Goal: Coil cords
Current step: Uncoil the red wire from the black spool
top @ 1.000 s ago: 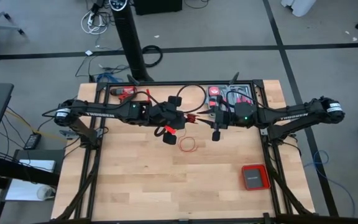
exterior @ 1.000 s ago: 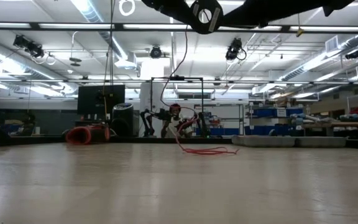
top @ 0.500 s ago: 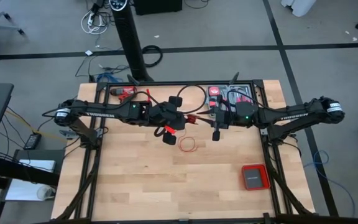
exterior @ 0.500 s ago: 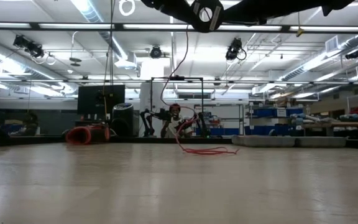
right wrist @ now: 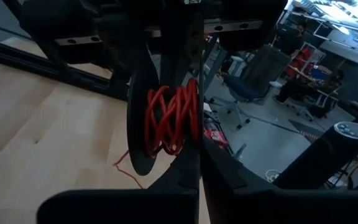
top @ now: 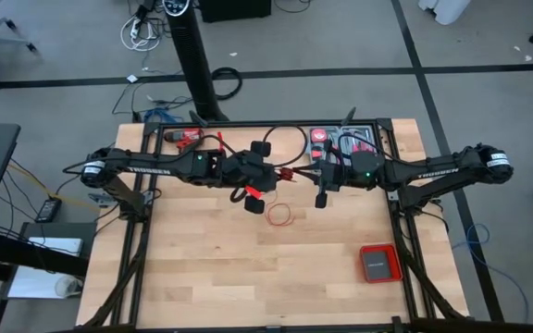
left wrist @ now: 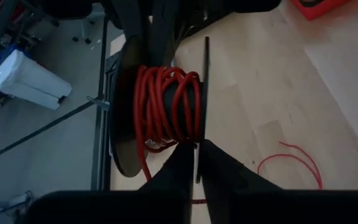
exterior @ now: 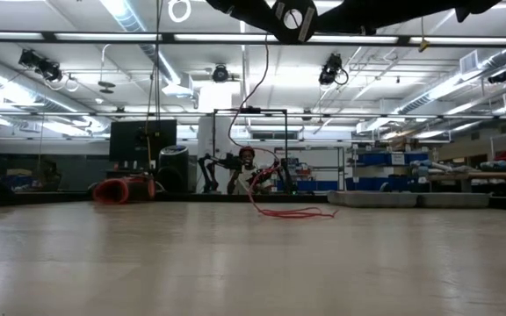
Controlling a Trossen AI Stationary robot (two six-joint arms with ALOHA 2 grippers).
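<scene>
A black spool (left wrist: 166, 106) wound with red cord (right wrist: 173, 118) hangs in the air over the table's far middle (top: 288, 176), between my two arms. My left gripper (left wrist: 197, 177) comes at it from the table's left and my right gripper (right wrist: 197, 168) from the right, each shut on a flange. From the spool (exterior: 292, 16) a free length of cord (exterior: 251, 105) hangs down. Its end lies on the table as a loose loop (top: 280, 215). My left gripper pinches the rim of one thin flange (left wrist: 199, 158) between its two fingers, one finger on each face. The spool is lifted clear of the table. My right gripper pinches the rim of a flange (right wrist: 197, 146) the same way, coming level from the table's right.
A red and black case (top: 378, 264) lies near the table's right front. A tray of tools (top: 345, 143) and a black cord loop (top: 290, 139) sit along the far edge, a red item (top: 188, 139) at the far left. The near half of the table is bare wood apart from the case.
</scene>
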